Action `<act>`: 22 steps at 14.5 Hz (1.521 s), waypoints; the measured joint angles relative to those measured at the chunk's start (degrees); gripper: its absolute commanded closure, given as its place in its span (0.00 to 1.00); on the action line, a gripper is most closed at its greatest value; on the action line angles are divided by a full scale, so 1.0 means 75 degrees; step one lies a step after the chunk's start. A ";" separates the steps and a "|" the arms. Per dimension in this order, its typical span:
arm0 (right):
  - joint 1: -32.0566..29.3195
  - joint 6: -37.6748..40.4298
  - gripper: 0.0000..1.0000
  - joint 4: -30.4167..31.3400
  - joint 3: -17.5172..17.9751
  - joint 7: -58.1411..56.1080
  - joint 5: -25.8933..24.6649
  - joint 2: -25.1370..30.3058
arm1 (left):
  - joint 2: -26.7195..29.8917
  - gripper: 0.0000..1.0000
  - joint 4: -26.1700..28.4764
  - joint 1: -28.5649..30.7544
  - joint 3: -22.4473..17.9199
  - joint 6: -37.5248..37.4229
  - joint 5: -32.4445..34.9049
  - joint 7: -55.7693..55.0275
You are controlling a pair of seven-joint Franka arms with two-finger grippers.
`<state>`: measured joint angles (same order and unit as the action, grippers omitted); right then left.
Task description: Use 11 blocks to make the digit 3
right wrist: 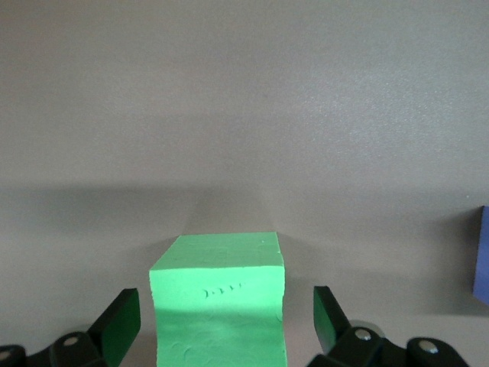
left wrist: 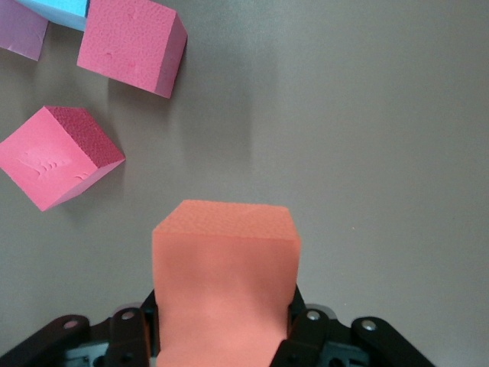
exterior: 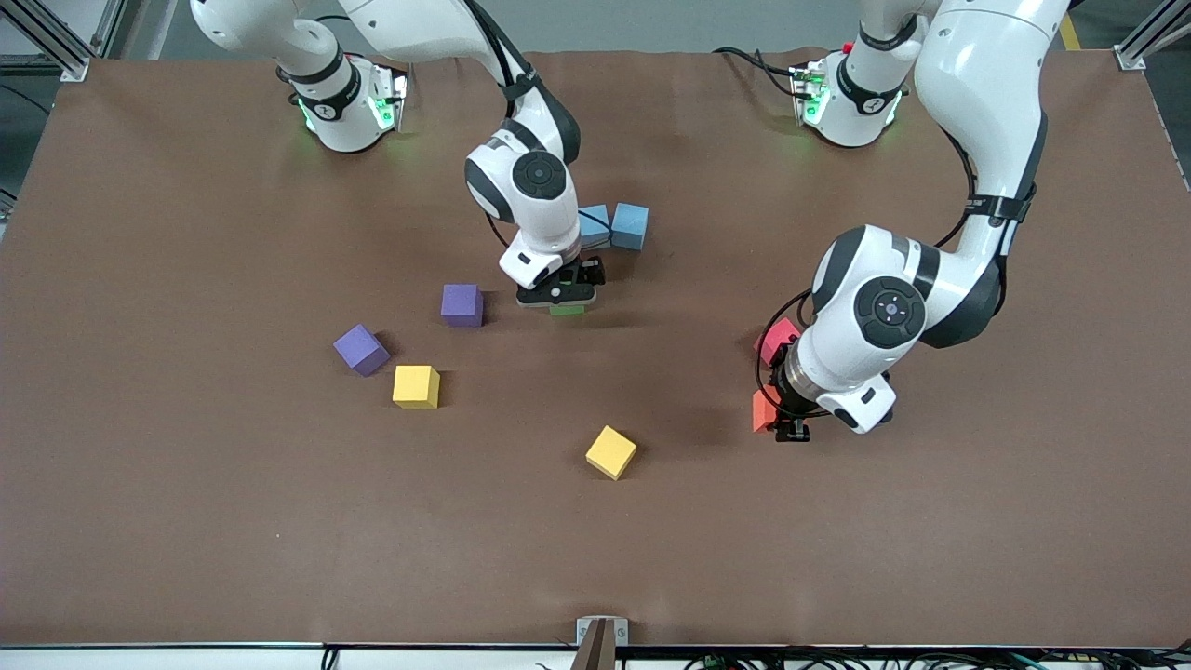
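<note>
The right arm is reaching out from its base and bending down over the middle of the table. Its wrist is pointing straight down. The right gripper is sitting low over the green block. Its fingers are standing wide apart, one on each side of the block, with a gap on both sides. So the gripper is let go and is not squeezing the green block, which is resting on the table.

The left arm is curving down from its base toward its own end of the table. The left gripper is pinching the orange block tight between its fingers. It is holding this block well above the table.

There are no boxes or bowls here, only blocks lying on the brown table.

Two light blue blocks are sitting side by side, touching, farther from the front camera than the green block. One of them is partly hidden by the right arm. A red block is lying just beside the left gripper. The left wrist view is showing two such reddish blocks near each other, and a bit of a blue one and a pale purple one at the edge.

Two purple blocks are lying toward the right arm's end of the table, a little apart. Two yellow cubes are lying nearer to the front camera, well apart from each other.
</note>
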<state>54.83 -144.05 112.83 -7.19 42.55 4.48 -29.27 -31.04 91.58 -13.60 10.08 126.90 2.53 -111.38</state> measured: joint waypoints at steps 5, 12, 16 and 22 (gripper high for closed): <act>-0.0001 0.0009 0.00 0.0011 -0.0053 -0.0002 -0.0001 0.0040 | -0.0009 0.52 0.0007 -0.0156 0.0006 0.0011 0.0000 -0.0020; -0.0427 0.1463 0.00 -0.0011 -0.0168 -0.0516 -0.0007 0.1208 | -0.0066 0.52 0.0199 -0.0947 0.0002 0.0010 0.0000 -0.1477; -0.1380 0.2295 0.00 -0.0012 -0.0208 -0.0945 -0.0007 0.1934 | -0.0240 0.52 0.0249 -0.1573 0.0003 0.0013 0.0174 -0.2940; -0.2958 0.3786 0.00 -0.0520 -0.0282 -0.1024 -0.0015 0.2425 | -0.0970 0.52 -0.0201 -0.2541 0.0004 0.0123 0.0207 -0.4063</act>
<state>32.65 -115.65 108.92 -9.30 34.87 4.37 -11.08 -38.31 90.08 -32.66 10.12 127.82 4.08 -141.85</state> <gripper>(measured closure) 0.000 0.414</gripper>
